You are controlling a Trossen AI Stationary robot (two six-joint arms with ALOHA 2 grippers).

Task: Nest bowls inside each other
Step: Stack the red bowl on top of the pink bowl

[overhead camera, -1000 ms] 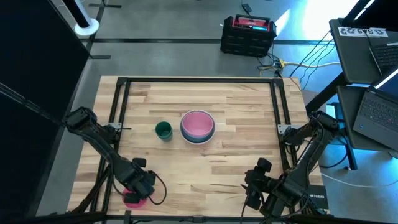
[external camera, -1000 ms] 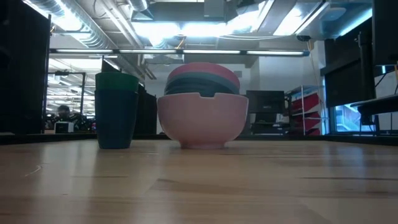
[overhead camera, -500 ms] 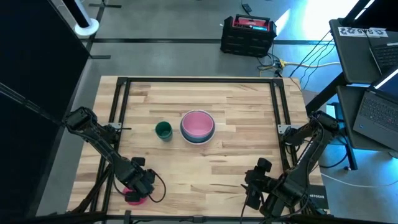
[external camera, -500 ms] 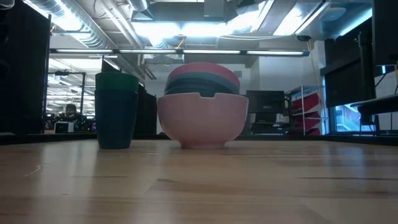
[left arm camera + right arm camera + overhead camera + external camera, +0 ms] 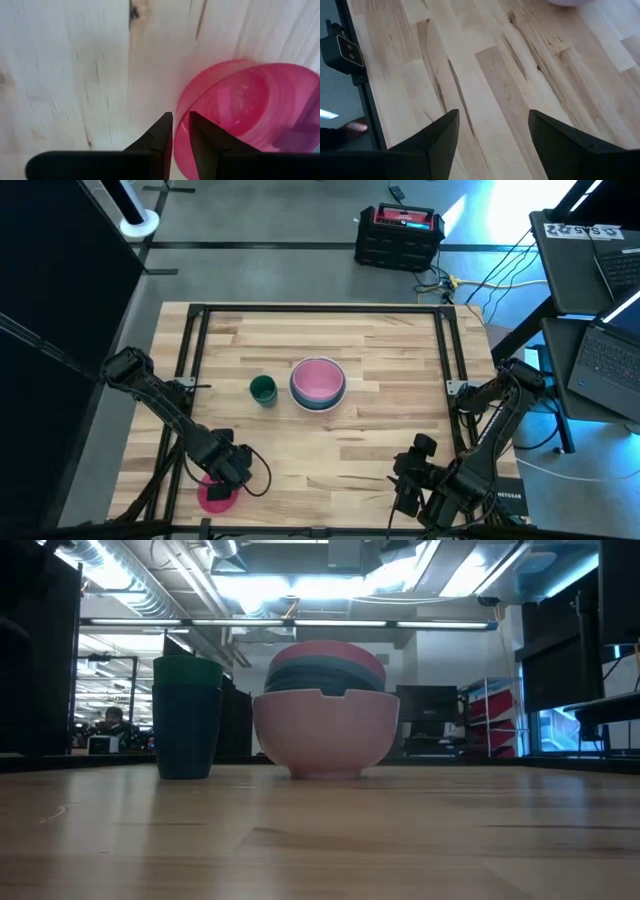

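**Left pincer grips a magenta bowl at the near corner; other bowls sit stacked mid-tabletop**

A pale wooden tabletop (image 5: 380,430) fills the overhead view, with a dark arm at each near corner. At its middle stands a stack of nested bowls (image 5: 318,383). Seen level from the side, a pale pink bowl (image 5: 325,733) forms the outside of the stack, and darker bowl rims and a pink rim rise above its edge. A small green cup (image 5: 263,389) stands upright just beside the stack, toward the left arm, not touching it.

Well apart from the stack, at the near left corner, lies a magenta bowl (image 5: 217,493). The left pincer (image 5: 180,131) has its two dark fingers nearly together, pinching the rim of this bowl, one finger inside and one outside.

The right pincer (image 5: 492,131) waits over bare wood at the near right corner, well apart from the stack, its fingers spread wide and holding nothing.
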